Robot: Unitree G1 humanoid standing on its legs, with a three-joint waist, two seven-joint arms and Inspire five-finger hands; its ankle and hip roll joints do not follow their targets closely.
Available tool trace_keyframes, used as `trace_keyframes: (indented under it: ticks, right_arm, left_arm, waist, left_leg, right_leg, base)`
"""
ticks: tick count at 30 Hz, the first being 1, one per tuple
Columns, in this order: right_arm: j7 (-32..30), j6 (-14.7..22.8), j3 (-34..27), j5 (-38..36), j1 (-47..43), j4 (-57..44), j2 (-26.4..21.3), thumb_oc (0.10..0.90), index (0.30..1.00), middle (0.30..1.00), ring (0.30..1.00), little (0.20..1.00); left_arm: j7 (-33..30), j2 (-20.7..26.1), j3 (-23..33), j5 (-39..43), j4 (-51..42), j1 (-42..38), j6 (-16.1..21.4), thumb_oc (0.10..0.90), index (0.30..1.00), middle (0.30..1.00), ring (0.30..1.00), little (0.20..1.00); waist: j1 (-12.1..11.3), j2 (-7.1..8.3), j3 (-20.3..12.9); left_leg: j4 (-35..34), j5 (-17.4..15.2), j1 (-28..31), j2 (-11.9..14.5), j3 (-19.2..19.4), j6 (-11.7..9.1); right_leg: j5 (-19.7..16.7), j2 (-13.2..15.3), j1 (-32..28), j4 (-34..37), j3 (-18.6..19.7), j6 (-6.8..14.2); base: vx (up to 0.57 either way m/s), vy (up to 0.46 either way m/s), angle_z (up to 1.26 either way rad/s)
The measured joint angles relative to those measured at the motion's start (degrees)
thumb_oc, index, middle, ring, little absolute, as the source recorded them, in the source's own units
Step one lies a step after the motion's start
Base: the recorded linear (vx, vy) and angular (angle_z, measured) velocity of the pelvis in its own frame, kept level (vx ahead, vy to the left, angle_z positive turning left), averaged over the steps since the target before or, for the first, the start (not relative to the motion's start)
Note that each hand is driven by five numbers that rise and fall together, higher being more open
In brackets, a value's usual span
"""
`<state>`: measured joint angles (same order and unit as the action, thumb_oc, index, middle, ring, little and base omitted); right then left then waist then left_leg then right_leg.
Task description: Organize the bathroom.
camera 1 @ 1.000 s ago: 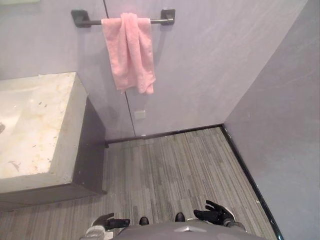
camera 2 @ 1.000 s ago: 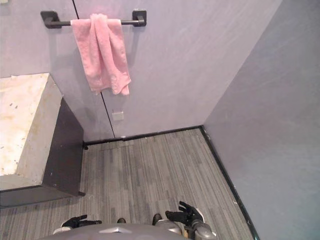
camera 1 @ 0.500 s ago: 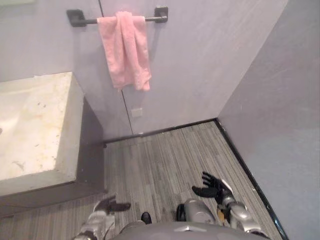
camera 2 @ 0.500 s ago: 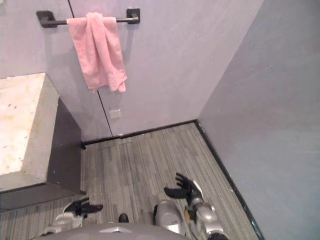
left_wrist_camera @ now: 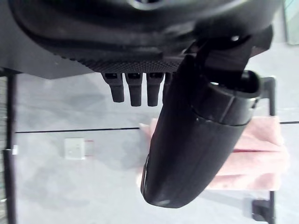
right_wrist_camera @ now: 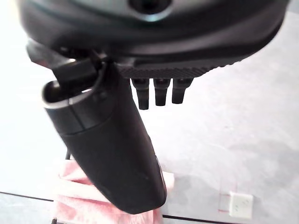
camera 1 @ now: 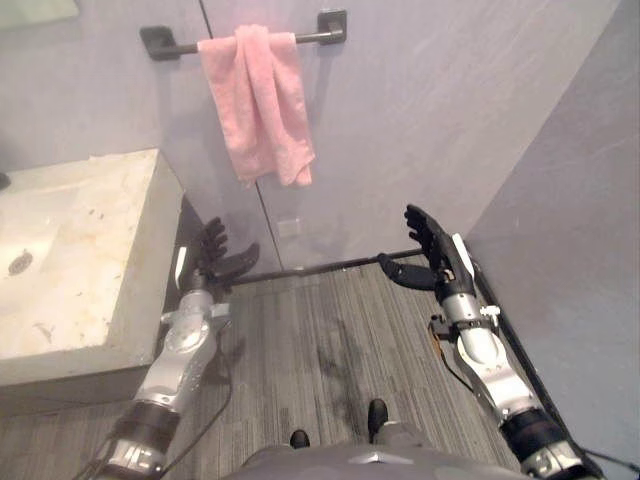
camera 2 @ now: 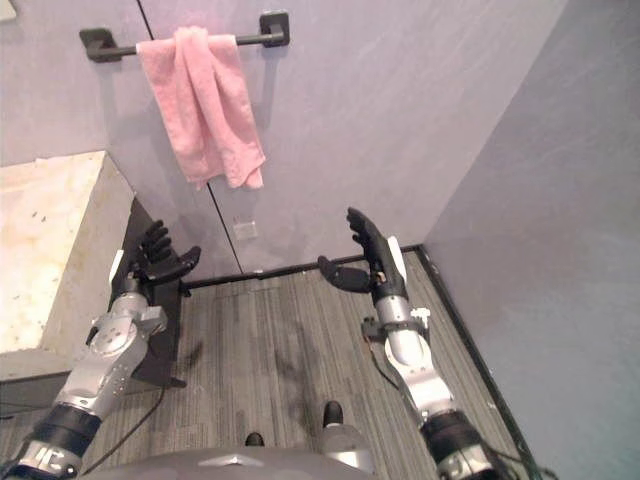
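1. A pink towel point(camera 1: 258, 105) hung bunched and uneven over a dark wall-mounted towel bar point(camera 1: 322, 37), its folds gathered toward the middle, with part of the bar left bare on each side.
2. The left hand point(camera 1: 216, 260) was raised beside the corner of a pale stone vanity counter point(camera 1: 120, 250). Its fingers were straight and spread, and it held nothing.
3. The right hand point(camera 1: 432, 245) was raised near the corner where the two grey walls point(camera 1: 420, 110) met. It was likewise spread wide and empty.
4. Both hands were well below the towel and apart from it, with striped grey flooring point(camera 1: 320, 340) between them.
5. Each wrist view looked past its thumb and fingertips toward the towel on the wall; a small white wall plate point(left_wrist_camera: 74, 148) sat lower on the same wall.
6. Judged risk: if one hand tugged a single edge of the towel, the cloth could slide off the bar and drop to the floor.
7. Judged risk: the left arm was close to the counter's edge, so a wide upward sweep might knock against it.
8. Judged risk: reaching high toward the bar could press fingers into the wall before they closed on cloth.
9. No brand, label or readable writing could be made out anywhere; the wall plate appeared blank.
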<state>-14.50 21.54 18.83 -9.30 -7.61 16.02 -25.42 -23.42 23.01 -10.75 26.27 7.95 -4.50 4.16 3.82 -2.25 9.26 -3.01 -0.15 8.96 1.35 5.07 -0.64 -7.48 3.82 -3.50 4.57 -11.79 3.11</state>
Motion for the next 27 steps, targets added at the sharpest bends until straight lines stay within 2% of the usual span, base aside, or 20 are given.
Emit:
trace_keyframes:
  ticks: [1,3,4,7,9,12,13,14,15,16,18,21,23,24,25,27]
  right_arm:
    - [-1.24,-0.03,0.89,0.07,-2.68,-0.03,-0.47,0.8,0.9,0.9,0.9,0.9]
    - [-2.35,-0.02,1.31,0.24,-6.05,-0.15,-0.8,0.8,0.9,0.9,0.9,0.9]
    - [-3.56,-0.05,1.29,1.15,-8.0,-0.5,-1.27,0.8,0.9,0.9,0.9,0.9]
    - [-4.62,-0.13,1.19,2.22,-12.07,-1.32,-1.9,0.8,0.9,0.9,0.9,0.9]
    - [-5.21,-1.13,0.76,2.18,-14.02,-1.36,-1.95,0.8,0.9,0.9,0.9,0.9]
    - [-7.74,-3.05,-0.5,2.17,-15.88,-1.34,-1.93,0.8,0.9,0.9,0.9,0.9]
    - [-8.43,-3.62,-0.8,2.2,-16.18,-1.34,-1.88,0.8,0.9,0.9,0.9,0.9]
    - [-8.78,-3.81,-0.89,2.21,-16.11,-1.34,-1.89,0.8,0.9,0.9,0.9,0.9]
    - [-9.09,-3.99,-0.98,2.24,-15.69,-1.34,-1.8,0.8,0.9,0.9,0.9,0.9]
    - [-9.09,-4.0,-0.96,2.27,-15.47,-1.34,-1.79,0.8,0.9,0.9,0.9,0.9]
    - [-8.84,-4.08,-0.92,2.09,-15.42,-1.34,-1.73,0.8,0.9,0.9,0.9,0.9]
    - [-8.34,-4.14,-0.84,2.05,-15.54,-1.34,-1.7,0.8,0.9,0.9,0.9,0.9]
    - [-8.12,-4.44,-0.88,1.37,-15.82,-1.34,-1.78,0.8,0.9,0.9,0.9,0.9]
    - [-8.11,-4.58,-1.25,0.61,-15.79,-1.34,-1.83,0.8,0.9,0.9,0.9,0.9]
    - [-8.33,-4.78,-2.04,-0.5,-15.71,-1.34,-1.94,0.8,0.9,0.9,0.9,0.9]
    - [-9.15,-5.05,-3.62,-0.5,-15.51,-1.34,-1.98,0.8,0.9,0.9,0.9,0.9]
  left_arm:
    - [-1.05,-0.68,-0.35,0.06,-1.11,-1.43,-0.02,0.8,0.9,0.9,0.9,0.9]
    - [-1.61,-1.49,-0.8,0.07,-2.0,-2.78,0.01,0.8,0.9,0.9,0.9,0.9]
    - [-1.92,-1.99,-1.51,0.12,-2.05,-3.85,0.03,0.8,0.9,0.9,0.9,0.9]
    - [-2.16,-3.35,-2.47,0.2,-2.86,-4.01,0.47,0.8,0.9,0.9,0.9,0.9]
    - [-1.59,-4.04,-3.1,0.82,-2.94,-4.16,0.64,0.8,0.9,0.9,0.9,0.9]
    - [0.12,-4.41,-5.31,1.43,-3.16,-4.39,0.77,0.8,0.9,0.9,0.9,0.9]
    - [0.37,-4.39,-6.26,1.36,-3.41,-4.51,0.82,0.8,0.9,0.9,0.9,0.9]
    - [0.45,-4.41,-6.72,1.39,-3.69,-4.5,0.82,0.8,0.9,0.9,0.9,0.9]
    - [0.91,-4.36,-7.65,1.38,-3.91,-4.51,0.99,0.8,0.9,0.9,0.9,0.9]
    - [0.89,-4.18,-8.36,1.37,-4.05,-4.51,1.04,0.8,0.9,0.9,0.9,0.9]
    - [0.74,-3.75,-10.11,0.64,-4.11,-4.51,1.69,0.8,0.9,0.9,0.9,0.9]
    - [0.28,-2.61,-11.87,-0.11,-4.49,-4.61,2.9,0.8,0.9,0.9,0.9,0.9]
    - [0.15,-1.83,-11.83,-0.04,-4.7,-4.69,2.95,0.8,0.9,0.9,0.9,0.9]
    - [0.34,-1.3,-11.82,-0.02,-4.7,-4.84,2.95,0.8,0.9,0.9,0.9,0.9]
    - [0.62,-1.13,-11.84,0.03,-4.7,-5.02,2.95,0.8,0.9,0.9,0.9,0.9]
    - [1.66,-0.9,-11.89,0.13,-4.7,-5.67,2.94,0.8,0.9,0.9,0.9,0.9]
  waist:
    - [-0.7,0.23,0.12]
    - [-1.29,0.91,0.46]
    - [-1.68,1.76,0.95]
    - [-2.94,2.88,1.51]
    - [-3.09,3.0,1.55]
    - [-2.03,2.81,1.7]
    - [-1.89,2.41,1.88]
    - [-1.55,2.25,1.92]
    - [-1.92,2.62,2.25]
    - [-1.88,2.75,2.33]
    - [-2.07,2.83,2.53]
    - [-2.16,2.81,2.57]
    - [-2.13,2.58,2.7]
    - [-1.98,1.83,3.22]
    - [-1.5,0.3,4.15]
    - [-1.03,-0.9,5.23]
  left_leg:
    - [2.53,-0.86,-1.17,0.58,0.17,-1.18]
    - [6.21,-1.69,-2.69,1.35,0.23,-2.19]
    - [11.16,-2.43,-4.89,1.38,0.15,-3.19]
    - [20.62,-2.57,-9.97,1.7,-0.24,-3.56]
    - [22.67,-2.55,-11.63,2.32,0.56,-3.42]
    - [15.88,-2.49,-10.47,3.11,5.69,-2.37]
    - [10.67,-1.69,-9.46,3.39,8.75,-1.88]
    - [7.51,-1.11,-9.2,3.36,10.32,-1.42]
    - [4.76,1.0,-8.26,2.87,10.99,-0.65]
    - [3.56,1.33,-7.88,2.32,10.81,-0.73]
    - [1.18,2.97,-6.3,0.84,9.57,0.37]
    - [-0.51,3.2,-5.59,-0.25,9.16,0.87]
    - [-1.21,3.01,-5.06,-0.61,8.85,1.27]
    - [-1.29,2.7,-4.6,-0.58,8.57,1.77]
    - [-1.29,2.59,-3.91,0.54,7.95,2.08]
    - [-1.16,2.26,-2.85,1.08,7.63,2.56]
  right_leg:
    - [0.47,-0.85,-0.2,0.0,0.01,-0.68]
    - [0.96,-1.4,-0.71,-0.01,-0.37,-1.39]
    - [1.62,-1.61,-1.25,-0.02,-0.64,-2.33]
    - [3.22,-1.53,-1.71,-0.03,-1.25,-3.31]
    - [3.77,-1.49,-1.98,-0.02,-2.92,-3.86]
    - [4.3,-1.73,-2.37,-0.01,-7.39,-4.37]
    - [4.52,-2.27,-2.39,0.0,-8.72,-4.56]
    - [4.61,-2.46,-2.4,0.0,-9.48,-4.52]
    - [4.81,-2.19,-2.41,0.0,-9.86,-4.1]
    - [4.94,-1.91,-2.49,0.0,-10.31,-3.81]
    - [4.78,-1.25,-2.49,-0.02,-10.3,-3.5]
    - [4.83,-0.37,-2.53,-0.02,-10.0,-3.08]
    - [5.5,0.24,-1.99,-2.01,-9.85,-1.85]
    - [6.19,0.67,-0.82,-5.91,-9.53,-0.9]
    - [7.0,1.33,1.53,-12.98,-9.12,0.01]
    - [7.22,2.78,5.34,-23.74,-8.2,0.36]
  base:
    - [0.12,-0.183,0.04]
    - [0.11,-0.161,0.12]
    - [0.11,-0.125,0.13]
    - [0.2,-0.079,0.22]
    - [0.17,0.023,0.43]
    - [0.19,0.095,0.74]
    - [0.23,0.128,0.52]
    - [0.21,0.128,0.41]
    - [0.23,0.15,0.32]
    - [0.18,0.127,0.23]
    - [0.2,0.168,0.19]
    - [0.23,0.192,0.1]
    - [0.21,0.206,0.07]
    - [0.23,0.221,0.18]
    - [0.19,0.152,0.23]
    - [0.16,0.062,0.29]
